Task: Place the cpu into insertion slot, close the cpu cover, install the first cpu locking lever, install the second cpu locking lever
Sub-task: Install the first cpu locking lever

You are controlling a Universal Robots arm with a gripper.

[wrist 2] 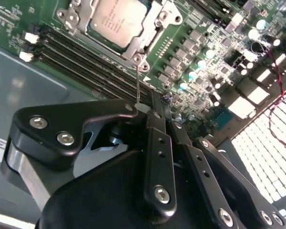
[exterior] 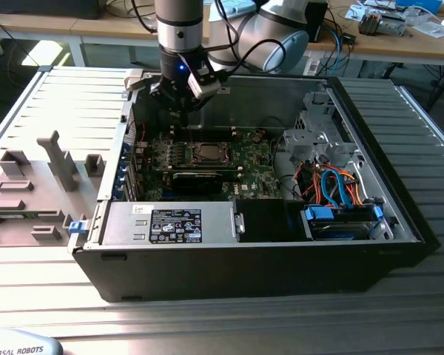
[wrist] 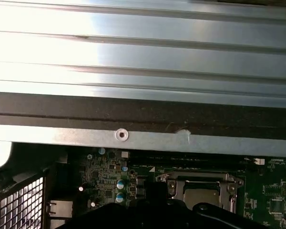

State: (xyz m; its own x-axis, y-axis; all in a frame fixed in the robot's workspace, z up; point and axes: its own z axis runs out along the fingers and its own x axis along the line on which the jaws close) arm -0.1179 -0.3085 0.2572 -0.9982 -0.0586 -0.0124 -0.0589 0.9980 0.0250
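Second wrist view: cpu [wrist 2: 118,20] seated under closed cpu cover [wrist 2: 148,40]; my gripper [wrist 2: 159,112] fingers together, empty. Lever step, I judge; needs careful hooking.

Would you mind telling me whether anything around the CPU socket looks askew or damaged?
Nothing stands out. The cpu sits flat and square under the cpu cover, and the gripper hangs closed above the motherboard.

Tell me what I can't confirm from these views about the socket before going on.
- Locking levers: too small in the exterior view; the gripper body blocks that side of the insertion slot in the second wrist view.
- cpu: its top is cut off by the picture edge there.
- cpu cover: the gripper's dark body hides its lower part in the first wrist view.
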